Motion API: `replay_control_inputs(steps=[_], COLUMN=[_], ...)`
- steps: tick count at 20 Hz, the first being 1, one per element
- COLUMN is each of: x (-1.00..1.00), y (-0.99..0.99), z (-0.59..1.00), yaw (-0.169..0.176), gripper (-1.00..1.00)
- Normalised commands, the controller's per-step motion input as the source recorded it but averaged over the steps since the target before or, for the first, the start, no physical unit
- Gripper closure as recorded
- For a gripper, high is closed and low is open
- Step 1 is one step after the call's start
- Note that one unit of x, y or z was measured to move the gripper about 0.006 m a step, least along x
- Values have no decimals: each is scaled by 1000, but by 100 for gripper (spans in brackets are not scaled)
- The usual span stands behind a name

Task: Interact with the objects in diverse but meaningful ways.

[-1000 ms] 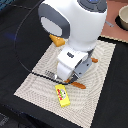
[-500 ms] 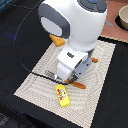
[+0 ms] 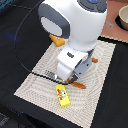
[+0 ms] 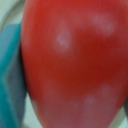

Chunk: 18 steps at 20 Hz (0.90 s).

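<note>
A red round tomato (image 4: 75, 65) fills almost the whole wrist view, very close to the camera. A teal surface (image 4: 10, 75) lies along one side of it. In the exterior view my gripper (image 3: 69, 79) reaches down to the beige placemat (image 3: 40, 85), and the arm's white body hides its fingertips and the tomato. A flat yellow packet (image 3: 62, 95) lies on the mat just in front of the gripper. An orange piece (image 3: 78, 85) sticks out beside the gripper. An orange-yellow block (image 3: 56, 41) shows behind the arm. Neither view shows the finger gap.
A dark fork (image 3: 42, 75) lies on the mat on the exterior view's left of the gripper. A small orange bit (image 3: 94, 60) sits on the mat at the exterior view's right. A pale bowl (image 3: 122, 19) stands at the far right corner. Black tabletop surrounds the mat.
</note>
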Motion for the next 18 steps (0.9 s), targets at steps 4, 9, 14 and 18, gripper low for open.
replay_control_inputs(steps=[4,9,14,18], x=[-137,-553,-799,-953], y=[171,239,185,156], z=[254,1000,1000,756], yaw=[0,-2,-3,-6], gripper=[100,100,100,100])
